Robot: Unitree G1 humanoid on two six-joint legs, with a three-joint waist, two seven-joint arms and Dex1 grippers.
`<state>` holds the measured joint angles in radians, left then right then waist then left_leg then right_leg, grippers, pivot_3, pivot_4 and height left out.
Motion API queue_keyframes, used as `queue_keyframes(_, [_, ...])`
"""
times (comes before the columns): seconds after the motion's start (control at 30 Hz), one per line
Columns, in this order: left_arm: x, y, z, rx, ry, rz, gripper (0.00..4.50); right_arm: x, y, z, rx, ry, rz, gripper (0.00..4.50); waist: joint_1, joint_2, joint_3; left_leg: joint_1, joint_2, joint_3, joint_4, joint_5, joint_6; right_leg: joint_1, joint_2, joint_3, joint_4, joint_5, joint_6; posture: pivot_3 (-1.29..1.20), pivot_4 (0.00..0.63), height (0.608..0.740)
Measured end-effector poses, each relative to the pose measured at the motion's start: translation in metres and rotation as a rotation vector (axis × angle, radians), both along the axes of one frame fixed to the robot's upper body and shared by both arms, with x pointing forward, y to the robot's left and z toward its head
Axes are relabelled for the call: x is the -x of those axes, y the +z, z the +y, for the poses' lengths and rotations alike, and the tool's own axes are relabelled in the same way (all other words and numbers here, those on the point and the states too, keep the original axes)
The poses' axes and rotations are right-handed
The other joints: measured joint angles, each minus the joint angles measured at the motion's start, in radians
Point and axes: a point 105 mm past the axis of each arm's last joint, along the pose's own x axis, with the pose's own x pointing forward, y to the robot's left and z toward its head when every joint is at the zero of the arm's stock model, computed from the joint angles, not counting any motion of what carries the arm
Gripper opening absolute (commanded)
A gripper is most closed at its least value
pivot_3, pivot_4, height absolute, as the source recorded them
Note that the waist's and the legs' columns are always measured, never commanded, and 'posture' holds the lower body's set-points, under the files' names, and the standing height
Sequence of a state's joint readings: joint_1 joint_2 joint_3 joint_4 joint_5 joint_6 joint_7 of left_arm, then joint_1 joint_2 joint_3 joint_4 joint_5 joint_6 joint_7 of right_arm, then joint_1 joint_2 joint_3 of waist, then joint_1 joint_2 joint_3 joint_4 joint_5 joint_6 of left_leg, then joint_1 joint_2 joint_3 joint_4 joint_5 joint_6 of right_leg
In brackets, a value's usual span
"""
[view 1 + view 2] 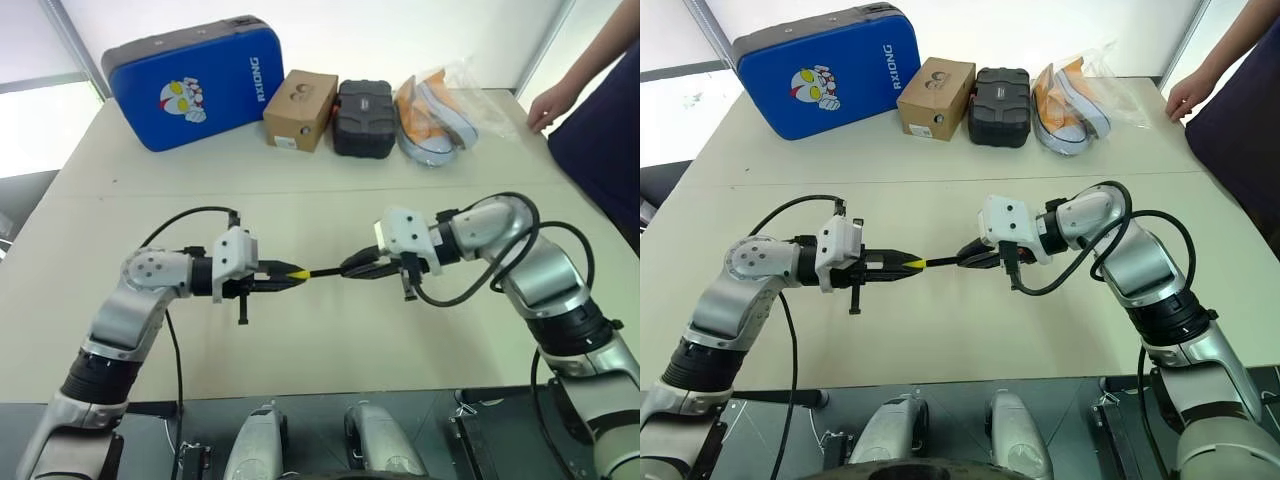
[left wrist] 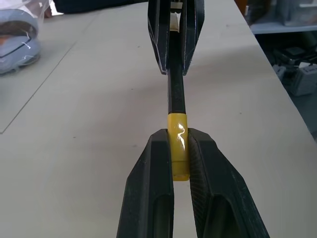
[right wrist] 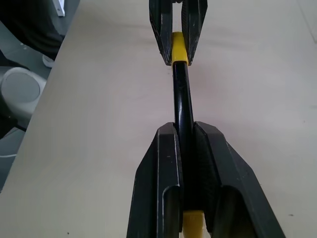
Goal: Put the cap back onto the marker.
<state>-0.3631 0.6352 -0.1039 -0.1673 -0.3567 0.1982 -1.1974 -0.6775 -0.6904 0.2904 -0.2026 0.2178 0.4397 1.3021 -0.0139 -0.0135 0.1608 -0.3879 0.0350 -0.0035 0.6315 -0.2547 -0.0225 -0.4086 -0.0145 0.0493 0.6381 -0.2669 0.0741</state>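
While level, marker (image 1: pixel 325 270) enters cap (image 1: pixel 296 272)

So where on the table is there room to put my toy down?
The table is bare on the near strip in front of the two grippers, and in the band between them and the back row. The back edge is crowded: the blue case, cardboard box, black case and bagged shoes sit side by side.
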Motion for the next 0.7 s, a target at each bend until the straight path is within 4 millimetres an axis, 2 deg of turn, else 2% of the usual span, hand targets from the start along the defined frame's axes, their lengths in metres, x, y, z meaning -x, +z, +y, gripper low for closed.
queue_keyframes(0.7, [0.0004, -0.0001, -0.0014, -0.013, 0.018, 0.041, 0.0, -0.0006, -0.0014, 0.0024, 0.007, -0.001, -0.001, 0.04, 0.0, 0.0, 0.0, 0.0, 0.0, 0.0, 0.0, 0.0, 0.0, 0.0, 0.0, 0.0, 0.001, 0.0, 0.0, 0.0, 0.15, 0.74])
